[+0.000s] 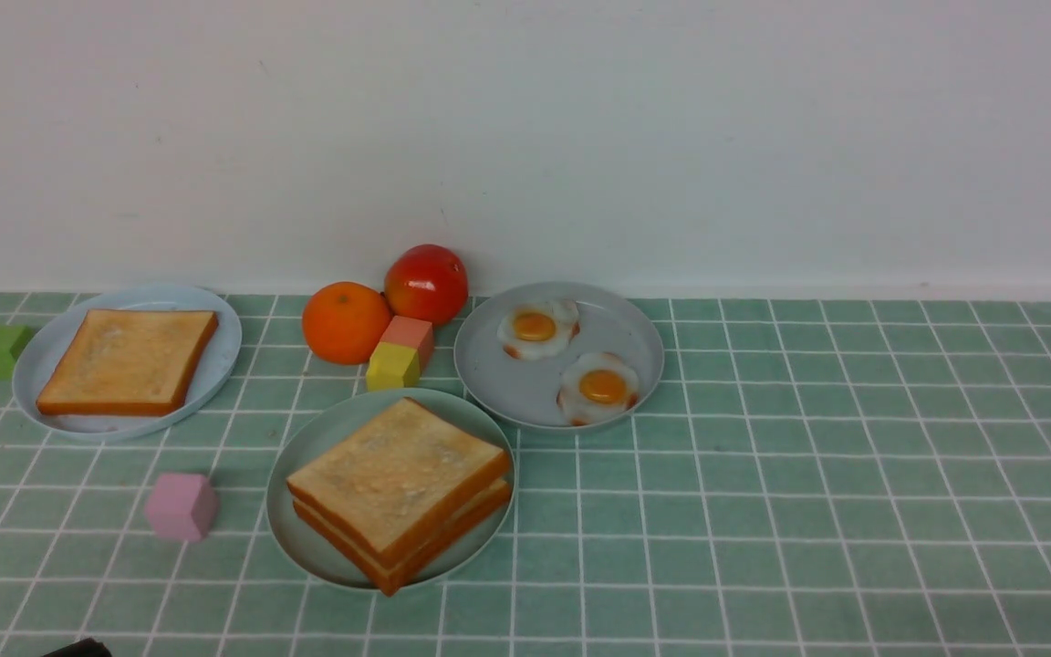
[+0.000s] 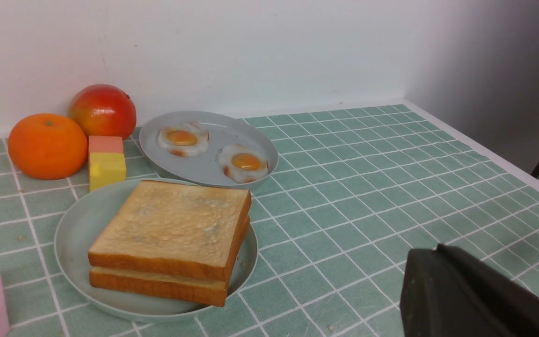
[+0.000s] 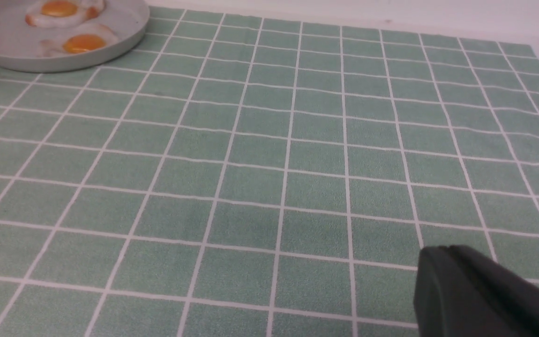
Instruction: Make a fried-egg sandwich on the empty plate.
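Front view, sandwich (image 1: 398, 484) on green plate (image 1: 306, 547), green gridded tablecloth (image 1: 808, 511), pale wall (image 1: 525, 146), both hands (image 2: 442, 250) shut and apart.

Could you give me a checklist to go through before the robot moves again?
1. Toast slices stacked on the mint-green plate: ok, the upper slice lies on a lower one.
2. Stack wholly within the mint-green plate: not ok, one corner reaches over the rim.
3. Egg between the slices: cannot tell, none shows.
4. Left gripper shut and empty: ok.
5. Right gripper shut and empty: ok.
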